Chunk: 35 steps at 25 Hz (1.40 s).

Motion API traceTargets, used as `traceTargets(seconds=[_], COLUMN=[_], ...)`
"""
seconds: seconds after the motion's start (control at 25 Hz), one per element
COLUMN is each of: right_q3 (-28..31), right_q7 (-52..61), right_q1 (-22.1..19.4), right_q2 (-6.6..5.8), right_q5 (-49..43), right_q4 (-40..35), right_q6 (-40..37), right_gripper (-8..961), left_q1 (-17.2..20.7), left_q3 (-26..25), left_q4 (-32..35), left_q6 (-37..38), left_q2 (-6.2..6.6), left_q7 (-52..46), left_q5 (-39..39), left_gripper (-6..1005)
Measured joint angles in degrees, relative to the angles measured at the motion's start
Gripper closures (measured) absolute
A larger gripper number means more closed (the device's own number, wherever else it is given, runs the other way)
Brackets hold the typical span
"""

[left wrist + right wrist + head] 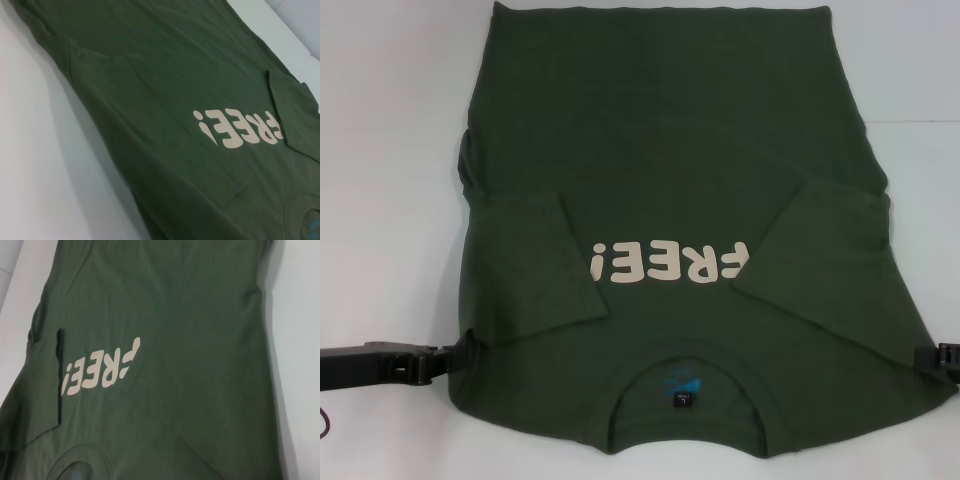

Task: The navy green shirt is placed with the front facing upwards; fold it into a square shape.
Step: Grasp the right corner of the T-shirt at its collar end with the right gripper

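The left gripper (460, 352) sits low at the shirt's (670, 150) left shoulder edge, its dark arm coming in flat along the table (380, 150) from the left side of the head view. Its tips meet the cloth at the shoulder corner, and the fabric seems bunched there, with the fingers clenched on it. The right gripper (932, 357) shows only as a black piece at the right margin, level with the opposite shoulder and touching the shirt's edge; its state cannot be told. Neither wrist view shows that arm's own fingers.

The shirt lies flat on the table, front up, collar (685, 385) nearest the robot and hem at the far end. Both sleeves are folded inward over the chest: the left sleeve (535, 260) lies as a flap beside the end of the cream lettering (665, 262), and the right sleeve (810, 255) overlaps its start, hiding part of one letter. A small blue mark (682, 381) and a dark tag (682, 401) sit inside the collar.

The table is plain white and smooth, showing on all sides of the shirt. In the left wrist view a pale seam or ledge (295, 22) crosses the surface beyond the cloth. Nothing of the room past the table can be seen.
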Motion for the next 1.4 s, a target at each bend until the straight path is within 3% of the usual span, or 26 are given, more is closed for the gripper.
traceTargets(seconds=[0.72, 1.4], right_q3=[0.0, 2.0], right_q7=[0.3, 0.5], right_q1=[0.3, 0.6], right_q2=[0.16, 0.32], right_q5=[-0.1, -0.1], right_q4=[0.5, 0.5], right_q6=[-5.7, -4.4], right_gripper=[69, 87], left_q1=[-0.3, -0.5], left_q3=[-0.1, -0.1], left_q4=[0.0, 0.0], left_q6=[0.0, -0.7], left_q2=[0.0, 0.0], left_q7=[-0.1, -0.2], left_q5=[-0.1, -0.3], left_gripper=[999, 998])
